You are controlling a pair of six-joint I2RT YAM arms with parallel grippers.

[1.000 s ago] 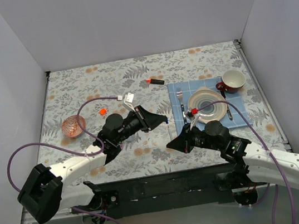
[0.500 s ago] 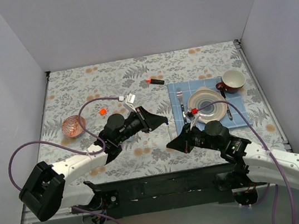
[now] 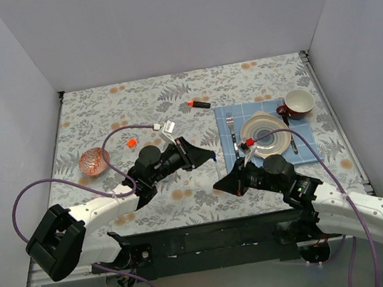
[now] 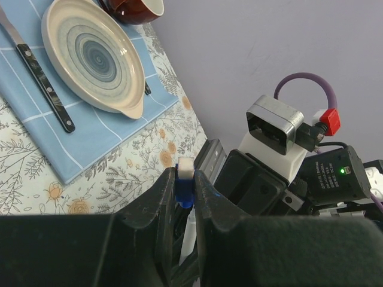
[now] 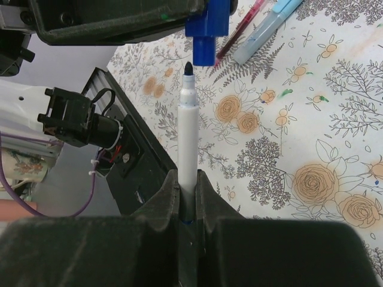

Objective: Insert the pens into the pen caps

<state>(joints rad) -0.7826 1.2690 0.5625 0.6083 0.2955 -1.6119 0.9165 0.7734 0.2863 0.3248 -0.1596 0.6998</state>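
- Zero pens are clearly capped; the first pairing is in hand, mid-air over the middle of the desk (image 3: 100, 114), toward its near edge.
- Left gripper (image 3: 210, 159): fingers clamped on the dark blue cap (image 5: 206, 27), open mouth pointing at the other arm.
- Right gripper (image 3: 219, 182): fingers clamped on the lower barrel of the white pen (image 5: 188, 125), dark tip pointing at the cap.
- In the right wrist view the tip sits just short of the cap mouth and slightly to one side. They are apart, not touching, so the pen is not inserted yet.
- My read is that a small sideways correction is needed, then a straight push to seat it.
- Maroon pen (image 5: 239, 30) and light-blue marker (image 5: 266, 27) lie side by side on the desk just beyond the held cap. Their far ends are cut off, so I cannot tell whether they are capped, and their caps are not in view.
- Black marker (image 3: 202, 104) lies toward the far edge, about mid-width, with an orange-red end. I cannot tell if that end is a seated cap.
- Small orange-red piece (image 3: 131, 143) sits left of centre and is probably a loose cap, but it is too small to be sure.
- Left to do, as I judge it: finish this pairing, then three more pens.
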